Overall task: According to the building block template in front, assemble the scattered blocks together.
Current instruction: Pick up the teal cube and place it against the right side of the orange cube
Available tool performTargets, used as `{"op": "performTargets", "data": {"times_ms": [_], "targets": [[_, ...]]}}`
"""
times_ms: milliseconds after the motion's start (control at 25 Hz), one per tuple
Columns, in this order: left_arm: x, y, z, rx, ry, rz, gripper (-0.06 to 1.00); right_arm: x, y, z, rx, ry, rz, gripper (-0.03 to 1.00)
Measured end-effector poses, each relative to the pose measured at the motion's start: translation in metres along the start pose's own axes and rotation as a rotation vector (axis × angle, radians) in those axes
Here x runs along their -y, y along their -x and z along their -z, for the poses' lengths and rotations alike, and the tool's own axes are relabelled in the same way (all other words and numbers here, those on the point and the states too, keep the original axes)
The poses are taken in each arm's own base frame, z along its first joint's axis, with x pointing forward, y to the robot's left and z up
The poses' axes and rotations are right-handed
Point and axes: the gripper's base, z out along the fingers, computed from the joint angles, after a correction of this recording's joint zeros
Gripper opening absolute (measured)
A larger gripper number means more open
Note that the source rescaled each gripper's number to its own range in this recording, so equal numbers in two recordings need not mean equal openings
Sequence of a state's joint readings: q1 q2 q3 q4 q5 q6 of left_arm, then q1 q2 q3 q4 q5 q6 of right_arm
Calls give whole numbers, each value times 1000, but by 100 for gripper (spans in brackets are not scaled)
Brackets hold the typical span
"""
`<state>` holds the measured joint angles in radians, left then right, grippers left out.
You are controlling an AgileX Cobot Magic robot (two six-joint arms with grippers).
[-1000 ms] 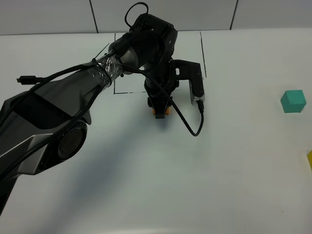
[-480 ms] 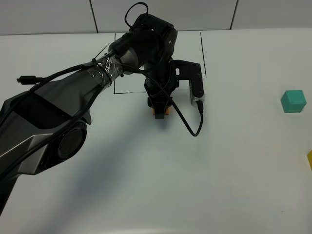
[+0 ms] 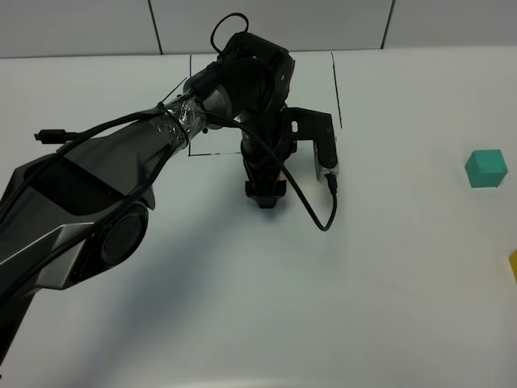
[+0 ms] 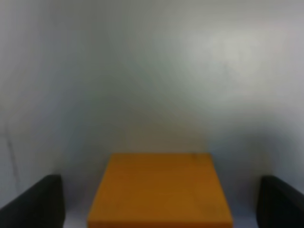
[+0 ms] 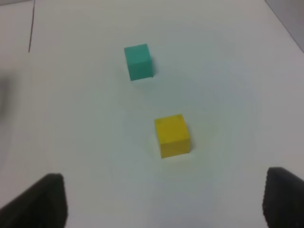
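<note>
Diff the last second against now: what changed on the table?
The left gripper opened over the orange cube. The cube now sits free between the jaws with a gap on each side. From above, the gripper now hides it. Teal cube and yellow cube stayed put.

A bare white table (image 3: 388, 283) meets a pale panelled wall (image 3: 81, 24) with dark seams.
</note>
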<state>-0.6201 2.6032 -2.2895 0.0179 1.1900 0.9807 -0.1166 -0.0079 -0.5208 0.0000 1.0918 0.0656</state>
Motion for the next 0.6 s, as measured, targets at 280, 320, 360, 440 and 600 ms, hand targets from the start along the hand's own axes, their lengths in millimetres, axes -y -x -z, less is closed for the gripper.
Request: {"op": "performTargets", "data": {"times_ms": [280,320,360,440,600], "targets": [[0,0,18,21,29,43,100,0,0,0,0,0,0,70],[-1,0,25,30,41,50,100,0,0,0,0,0,0,70],[-1,0,35,41,55,57,100,0,0,0,0,0,0,70],[0,-1,54,60,81,75,100,0,0,0,0,0,0,70],[1,-2,85,97,125,115,100,0,0,0,0,0,0,70]]}}
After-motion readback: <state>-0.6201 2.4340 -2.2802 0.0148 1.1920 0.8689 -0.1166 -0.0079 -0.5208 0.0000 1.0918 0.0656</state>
